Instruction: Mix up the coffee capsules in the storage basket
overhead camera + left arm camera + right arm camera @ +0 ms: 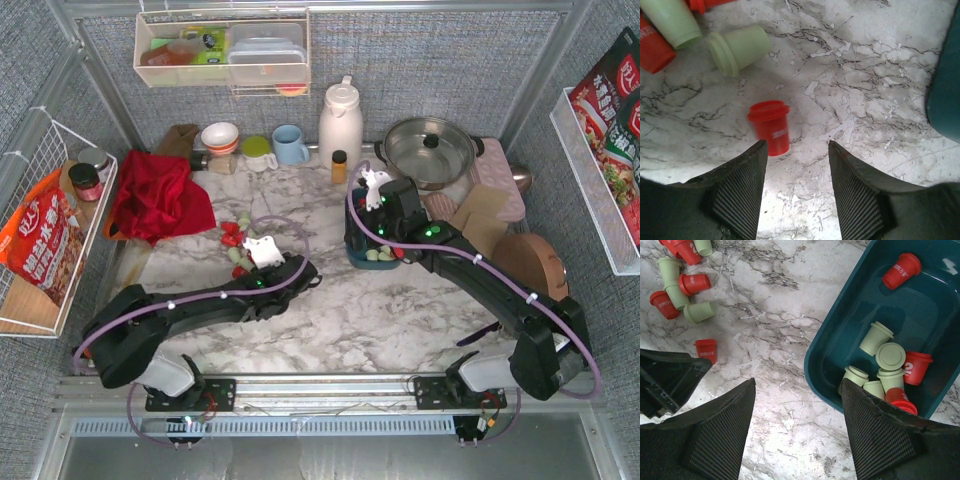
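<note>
White marble-patterned tabletop [330, 320] with dark veins, closed in by grey woven walls. A clear shelf bin [222, 48] hangs at 11 o'clock, and white wire baskets [30, 290] line the sides at 9 and 3 o'clock. Along the back stand a red cloth [155, 195], a blue mug [290, 145], a white thermos [340, 120] and a lidded steel pot [430, 150]. The storage basket [840, 305] sits at 1 o'clock from the table's centre, holding perhaps 9 coffee capsules [890, 356], red and mint, though a finger hides some. More capsules lie loose on the marble at 10 o'clock. The left gripper [797, 145] is parted and holds nothing, with 1 red capsule [771, 125] lying just ahead of its left finger. The right gripper [799, 385] is spread wide and empty, by the basket's near rim
</note>
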Tool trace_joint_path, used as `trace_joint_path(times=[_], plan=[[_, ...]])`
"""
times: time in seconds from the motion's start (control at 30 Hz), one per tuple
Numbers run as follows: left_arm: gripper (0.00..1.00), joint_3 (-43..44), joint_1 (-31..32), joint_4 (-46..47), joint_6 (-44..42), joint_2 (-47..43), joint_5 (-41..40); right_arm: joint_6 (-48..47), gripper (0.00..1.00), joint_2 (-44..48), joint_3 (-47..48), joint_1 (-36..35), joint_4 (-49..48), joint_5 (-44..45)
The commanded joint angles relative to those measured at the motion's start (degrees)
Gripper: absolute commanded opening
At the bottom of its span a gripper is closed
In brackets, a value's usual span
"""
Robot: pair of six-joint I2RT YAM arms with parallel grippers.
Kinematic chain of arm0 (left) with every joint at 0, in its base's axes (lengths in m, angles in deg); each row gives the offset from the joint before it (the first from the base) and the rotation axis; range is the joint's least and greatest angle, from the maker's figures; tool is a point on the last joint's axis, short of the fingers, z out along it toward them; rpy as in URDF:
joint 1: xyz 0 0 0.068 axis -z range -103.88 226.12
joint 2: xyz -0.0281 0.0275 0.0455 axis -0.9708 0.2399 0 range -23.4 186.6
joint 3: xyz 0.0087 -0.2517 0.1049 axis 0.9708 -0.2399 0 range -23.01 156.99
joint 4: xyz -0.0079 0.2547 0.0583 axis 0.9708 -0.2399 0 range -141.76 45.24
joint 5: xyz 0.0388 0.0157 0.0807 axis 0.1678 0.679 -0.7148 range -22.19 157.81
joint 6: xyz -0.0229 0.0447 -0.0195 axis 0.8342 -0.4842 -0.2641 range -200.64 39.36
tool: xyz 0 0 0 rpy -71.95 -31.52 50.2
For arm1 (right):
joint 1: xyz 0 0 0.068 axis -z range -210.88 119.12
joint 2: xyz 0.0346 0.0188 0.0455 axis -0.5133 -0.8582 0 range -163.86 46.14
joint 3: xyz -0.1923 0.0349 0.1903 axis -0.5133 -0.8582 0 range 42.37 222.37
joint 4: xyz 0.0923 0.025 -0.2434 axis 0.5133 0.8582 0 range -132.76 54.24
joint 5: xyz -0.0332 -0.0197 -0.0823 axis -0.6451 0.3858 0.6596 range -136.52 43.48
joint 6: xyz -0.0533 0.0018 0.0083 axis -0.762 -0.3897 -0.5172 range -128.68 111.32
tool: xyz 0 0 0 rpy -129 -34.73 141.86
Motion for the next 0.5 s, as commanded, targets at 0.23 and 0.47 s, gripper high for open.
trace_joint_path(times=[0.23,0.47], plan=[[0.56,3.0,-0.6,-6.3,6.2,8.1,-1.8,-0.6,0.73,-0.2,-0.1,0.1,-0.4,1.2],[0.54,2.5,-1.3,-3.2,3.8,10.3,-2.2,-0.6,0.73,-0.6,-0.1,0.0,-0.5,1.3]])
